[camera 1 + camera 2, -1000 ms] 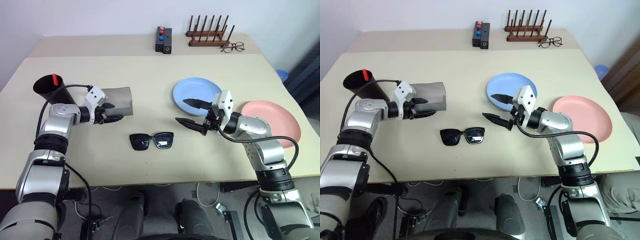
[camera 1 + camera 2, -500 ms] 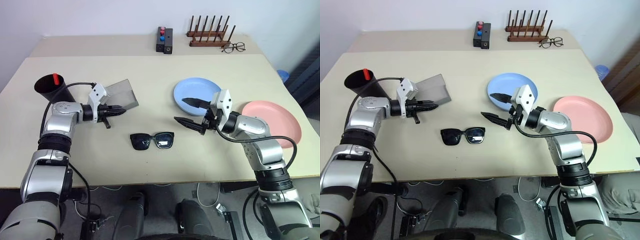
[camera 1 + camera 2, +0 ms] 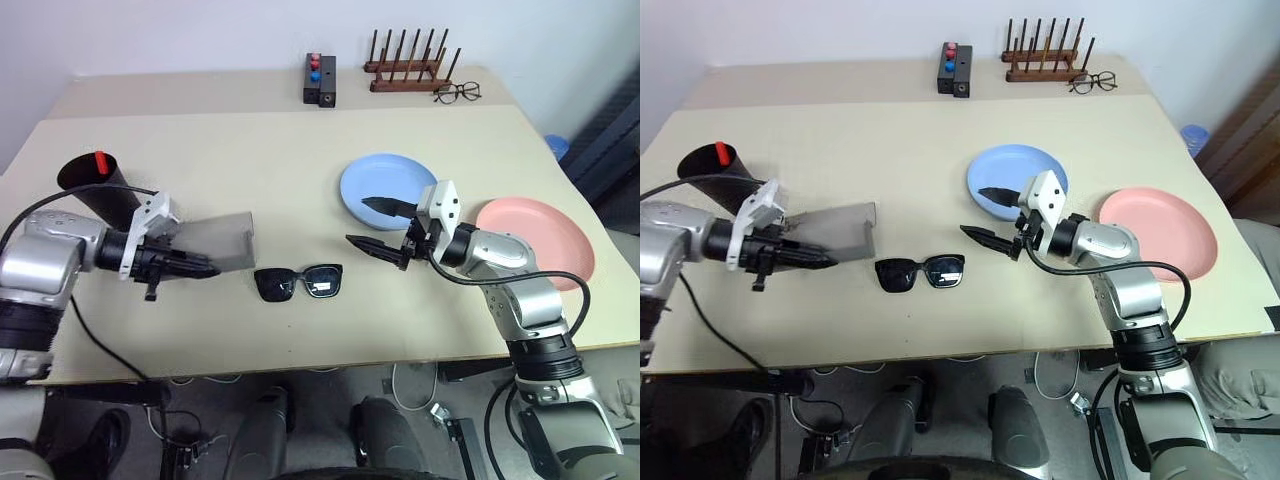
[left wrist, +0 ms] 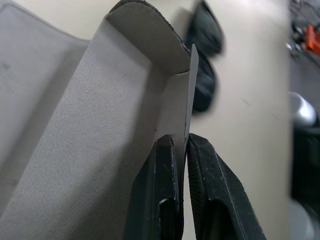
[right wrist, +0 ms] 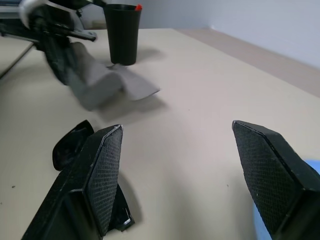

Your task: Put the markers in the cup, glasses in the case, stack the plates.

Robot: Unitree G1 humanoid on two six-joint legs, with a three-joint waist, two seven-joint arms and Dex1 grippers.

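My left gripper (image 3: 196, 268) is shut on one edge of the grey case (image 3: 218, 242). In the left wrist view its fingertips (image 4: 169, 150) pinch the thin wall of the case (image 4: 100, 120), which is held open and tilted off the table. The black glasses (image 3: 298, 282) lie flat just right of the case. Right of the glasses, my right gripper (image 3: 358, 222) hovers open and holds nothing. The black cup (image 3: 100, 188) stands at the left with a red-capped marker (image 3: 99, 160) in it. The blue plate (image 3: 385, 185) and the pink plate (image 3: 540, 238) lie apart at the right.
Along the far edge stand a black box with red and blue buttons (image 3: 320, 78), a wooden peg rack (image 3: 405, 68) and wire-framed spectacles (image 3: 457, 93). The table's front edge (image 3: 300, 362) runs close below the glasses.
My left gripper closed on the case's edge, then drew the case back toward the front edge, to just left of the glasses. The right gripper held still.
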